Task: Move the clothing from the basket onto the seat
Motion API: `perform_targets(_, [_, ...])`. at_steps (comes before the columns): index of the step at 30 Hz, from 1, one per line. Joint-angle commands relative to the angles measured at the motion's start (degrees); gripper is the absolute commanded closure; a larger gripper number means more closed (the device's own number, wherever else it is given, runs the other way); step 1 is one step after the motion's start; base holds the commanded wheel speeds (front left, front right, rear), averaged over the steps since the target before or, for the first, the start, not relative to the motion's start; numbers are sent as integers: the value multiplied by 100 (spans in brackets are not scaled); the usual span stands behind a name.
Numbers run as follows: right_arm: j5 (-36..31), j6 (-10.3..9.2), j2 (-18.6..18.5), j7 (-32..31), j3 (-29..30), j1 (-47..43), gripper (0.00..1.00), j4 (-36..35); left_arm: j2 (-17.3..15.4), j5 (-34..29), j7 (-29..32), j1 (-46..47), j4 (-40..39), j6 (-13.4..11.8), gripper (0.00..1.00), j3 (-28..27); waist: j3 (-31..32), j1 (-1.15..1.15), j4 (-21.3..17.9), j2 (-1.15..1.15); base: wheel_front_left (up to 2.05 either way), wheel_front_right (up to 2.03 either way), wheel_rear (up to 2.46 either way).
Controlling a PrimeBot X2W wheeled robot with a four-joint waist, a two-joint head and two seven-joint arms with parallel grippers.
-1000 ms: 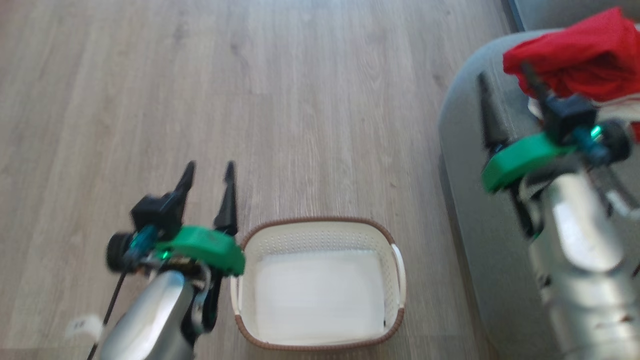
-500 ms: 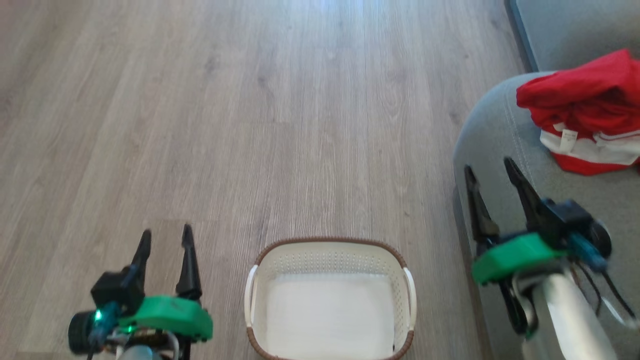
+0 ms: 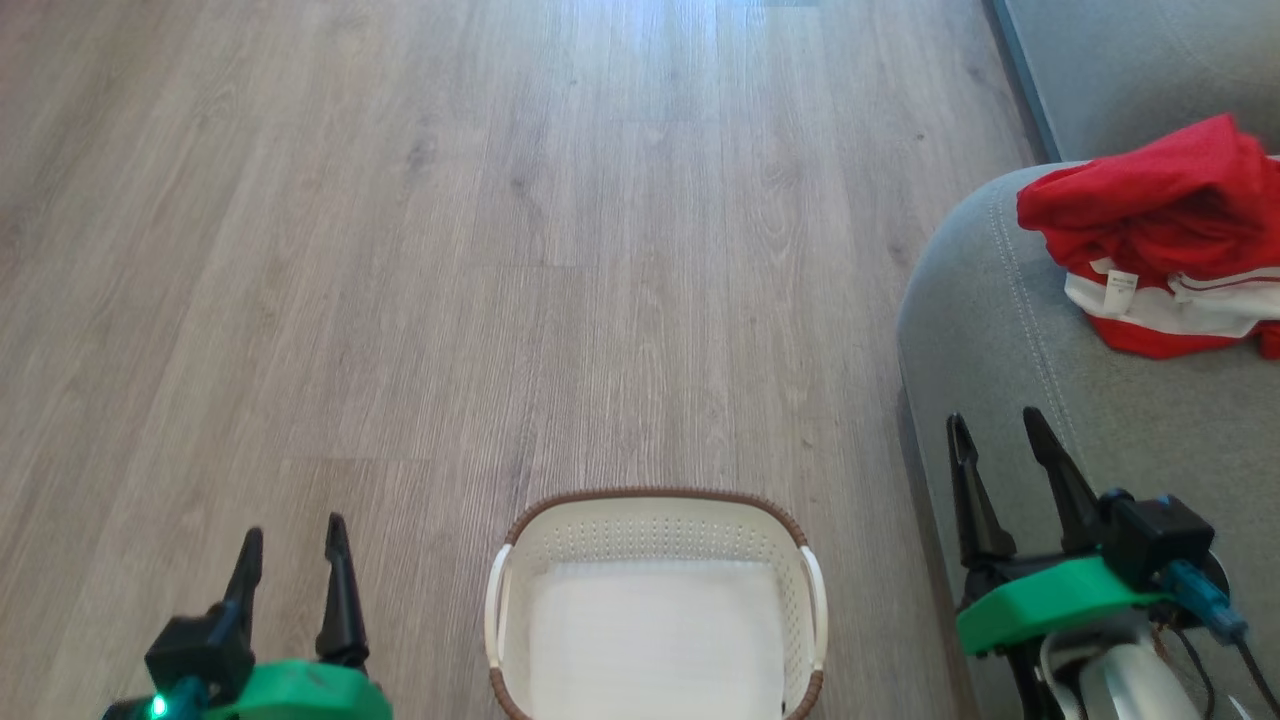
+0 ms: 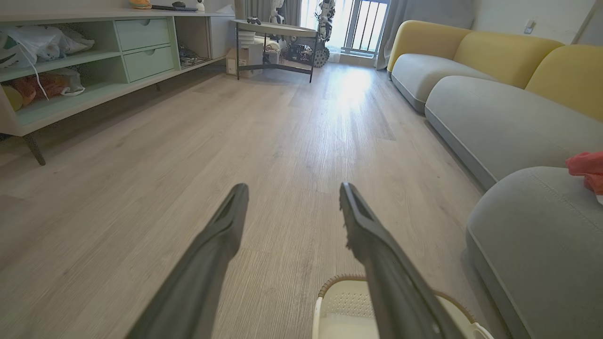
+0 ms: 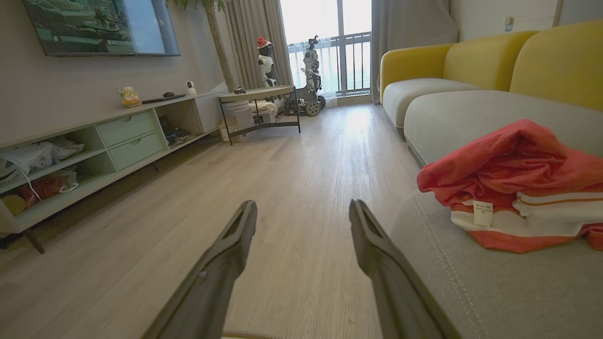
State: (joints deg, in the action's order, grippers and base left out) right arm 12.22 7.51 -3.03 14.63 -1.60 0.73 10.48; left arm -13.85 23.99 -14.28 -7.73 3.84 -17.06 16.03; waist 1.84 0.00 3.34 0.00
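The red clothing [image 3: 1160,235] with white stripes and a small white label lies bunched on the grey seat [image 3: 990,330] at the right; it shows too in the right wrist view [image 5: 513,183] and as a red edge in the left wrist view [image 4: 586,167]. The cream basket [image 3: 655,600] with a brown rim stands on the floor at the bottom centre, with nothing in it but its white bottom. My left gripper [image 3: 292,540] is open at the lower left, left of the basket. Over the seat's front edge my right gripper [image 3: 995,425] is open, below the clothing and apart from it.
Wood floor [image 3: 450,250] stretches ahead and to the left. A pale green shelf unit [image 4: 94,61] lines the left wall. A small table [image 5: 259,94] and parked robots stand by the far window. Grey sofa cushions with yellow backs [image 4: 499,47] run along the right.
Both arms have drawn back toward the bottom of the head view. The right gripper has moved away from the clothing, which stays on the seat. The camera has also shifted.
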Motion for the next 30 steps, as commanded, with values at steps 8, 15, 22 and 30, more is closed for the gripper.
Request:
perform_targets(8, [76, -2, 14, 37, -79, 46, 0, -174, 65, -161, -72, 60, -132, 117, 0, -360, 34, 0, -16, 0, 0, 0, 0])
perform_targets(15, [89, -2, 15, 37, -90, 64, 0, -60, 112, -255, -72, 75, -40, 217, 0, -400, 36, 0, -12, 0, 0, 0, 0])
perform_targets(22, [78, -2, 15, 37, -47, 100, 0, -27, 162, -296, -72, 93, 30, 267, 0, -469, 31, 0, -15, 0, 0, 0, 0])
perform_targets(30, [135, 0, 7, -25, 80, -201, 100, 488, 269, -173, 33, -169, 488, 316, 100, -185, 25, 0, -22, 0, 0, 0, 0])
